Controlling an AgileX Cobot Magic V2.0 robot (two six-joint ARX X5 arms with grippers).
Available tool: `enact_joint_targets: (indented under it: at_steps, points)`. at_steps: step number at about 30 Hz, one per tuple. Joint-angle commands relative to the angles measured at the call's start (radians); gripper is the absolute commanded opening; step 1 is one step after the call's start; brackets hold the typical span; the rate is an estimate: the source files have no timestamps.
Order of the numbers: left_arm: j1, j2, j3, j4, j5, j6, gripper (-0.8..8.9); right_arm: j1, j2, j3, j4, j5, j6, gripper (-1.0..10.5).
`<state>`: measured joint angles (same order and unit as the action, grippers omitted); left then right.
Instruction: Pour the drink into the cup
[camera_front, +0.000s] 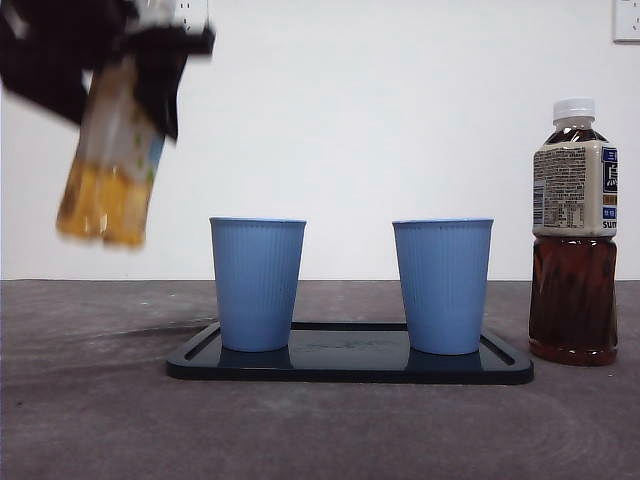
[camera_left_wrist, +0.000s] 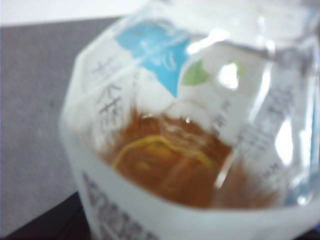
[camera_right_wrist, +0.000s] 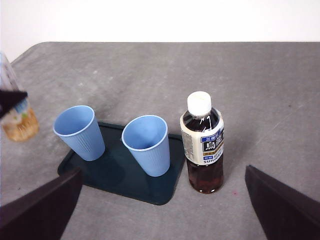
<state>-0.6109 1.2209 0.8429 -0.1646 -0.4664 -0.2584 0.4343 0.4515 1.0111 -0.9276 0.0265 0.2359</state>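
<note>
High at the left of the front view, the left pincer (camera_front: 150, 45) holds a drink bottle (camera_front: 110, 160) up in the air, well above the grey table (camera_front: 90, 420) and to the side of the two cups. The bottle hangs slightly tilted and blurred, its amber liquid gathered at the low end under a pale label with blue and green marks. In the left wrist view the bottle fills almost the whole picture, so the pincer's own jaws are hidden behind it; it appears clamped on the bottle's upper part, though the blur leaves the exact grip unclear. On the table a dark tray (camera_front: 350, 368) carries two blue ribbed cups, the left cup (camera_front: 257, 285) and the right cup (camera_front: 442, 287), both upright, apart from each other, and in the right wrist view both seem empty. Just beside the tray's right end stands a second bottle (camera_front: 573, 235) of dark tea with a white cap still on, upright on the table. The right pincer (camera_right_wrist: 165, 220) hovers above this side of the table with its jaws spread wide, holding nothing, well apart from the capped bottle
</note>
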Motion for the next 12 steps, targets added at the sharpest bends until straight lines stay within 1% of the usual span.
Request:
enact_joint_targets:
  at_steps: [1, 5, 9, 12]
  points:
    - [0.013, -0.009, -0.05, 0.146, 0.001, -0.024, 2.38, 0.006, 0.003, 0.018, 0.015, 0.0, -0.038, 5.2]
    - [0.055, 0.014, -0.113, 0.248, 0.052, -0.016, 2.34, 0.006, 0.004, 0.018, 0.015, -0.001, -0.042, 5.2]
    - [0.101, 0.056, -0.126, 0.327, 0.12, -0.012, 2.33, 0.006, 0.004, 0.018, 0.014, -0.001, -0.041, 5.2]
    - [0.119, 0.108, -0.126, 0.367, 0.131, -0.011, 2.32, 0.006, 0.004, 0.018, 0.015, -0.001, -0.041, 5.2]
